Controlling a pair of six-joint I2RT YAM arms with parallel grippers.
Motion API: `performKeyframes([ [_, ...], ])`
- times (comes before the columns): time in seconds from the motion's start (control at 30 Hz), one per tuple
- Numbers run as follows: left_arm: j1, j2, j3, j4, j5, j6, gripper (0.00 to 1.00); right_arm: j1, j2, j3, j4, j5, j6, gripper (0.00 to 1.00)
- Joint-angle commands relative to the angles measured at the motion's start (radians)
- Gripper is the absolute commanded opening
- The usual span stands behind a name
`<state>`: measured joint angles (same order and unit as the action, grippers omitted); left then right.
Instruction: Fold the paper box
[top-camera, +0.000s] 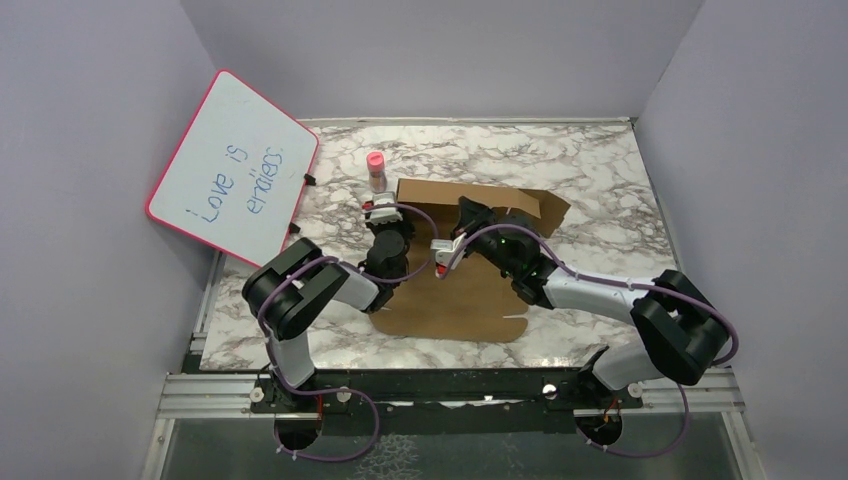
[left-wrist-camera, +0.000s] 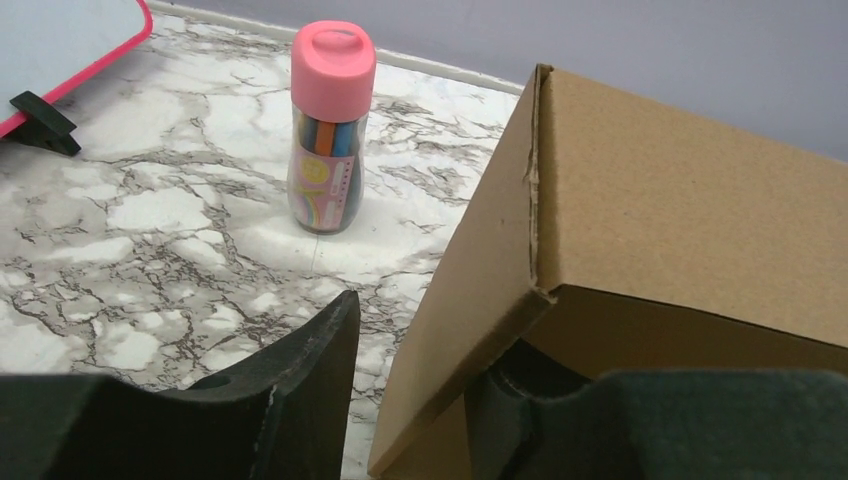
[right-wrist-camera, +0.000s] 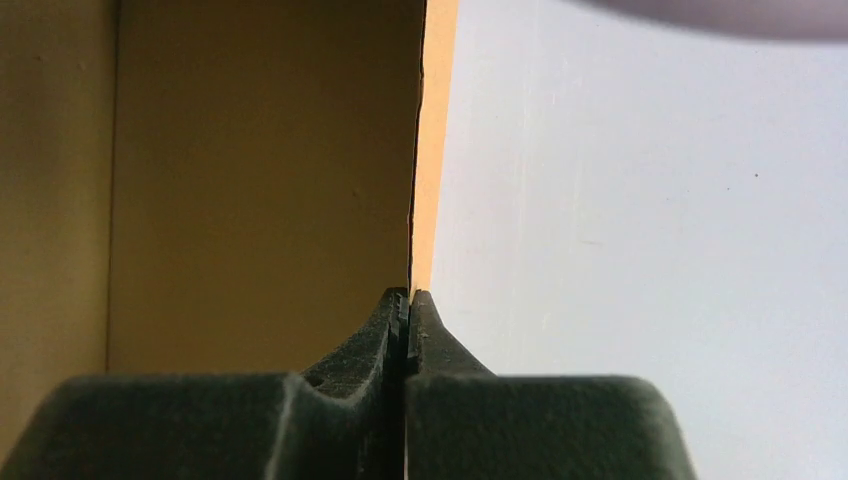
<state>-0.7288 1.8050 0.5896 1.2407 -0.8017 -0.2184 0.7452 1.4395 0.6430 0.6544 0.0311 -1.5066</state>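
The paper box (top-camera: 460, 300) is only partly up. Most of the brown sheet lies flat on the marble table (top-camera: 600, 170), to the near right of the pink-capped marker jar (top-camera: 375, 170). Its far wall stands raised, and the left end of that wall is close beside the jar without touching it. On my left wrist feed, the corner by the jar shows a folded side panel sloping down to the table, with a rough crease along its top edge.

My left gripper (left-wrist-camera: 415, 350) sits on the near side of the jar, straddling that side panel. Its jaws are spread: one finger (left-wrist-camera: 310, 350) is outside the board with bare marble between them, and the other is inside under the wall.

My right gripper (right-wrist-camera: 407, 310) is further right of the jar, over the middle of the sheet. Its fingers are pressed together, with the tips right at the edge of an upright cardboard panel. I cannot tell whether any board is actually nipped between them.

Left of the jar, a pink-framed whiteboard (top-camera: 235, 165) with blue handwriting leans on the side wall.
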Motion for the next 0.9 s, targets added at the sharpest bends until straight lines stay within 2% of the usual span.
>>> performKeyframes([
  [0.0,0.023,-0.059,-0.021,-0.018,0.019,-0.033,0.44,-0.004,-0.016,0.022,-0.081,-0.007,0.051,0.05],
  [0.17,0.025,-0.076,-0.051,-0.046,0.030,-0.057,0.50,-0.004,-0.035,0.034,-0.097,-0.025,0.091,0.08],
  [0.53,0.034,-0.315,-0.143,-0.301,0.169,-0.143,0.75,-0.004,-0.163,0.100,-0.194,-0.104,0.356,0.36],
  [0.73,0.035,-0.510,-0.203,-0.496,0.268,-0.225,0.80,-0.004,-0.208,0.122,-0.240,-0.109,0.523,0.45],
  [0.87,0.035,-0.586,-0.222,-0.576,0.323,-0.237,0.82,-0.004,-0.189,0.121,-0.255,-0.123,0.546,0.50],
])
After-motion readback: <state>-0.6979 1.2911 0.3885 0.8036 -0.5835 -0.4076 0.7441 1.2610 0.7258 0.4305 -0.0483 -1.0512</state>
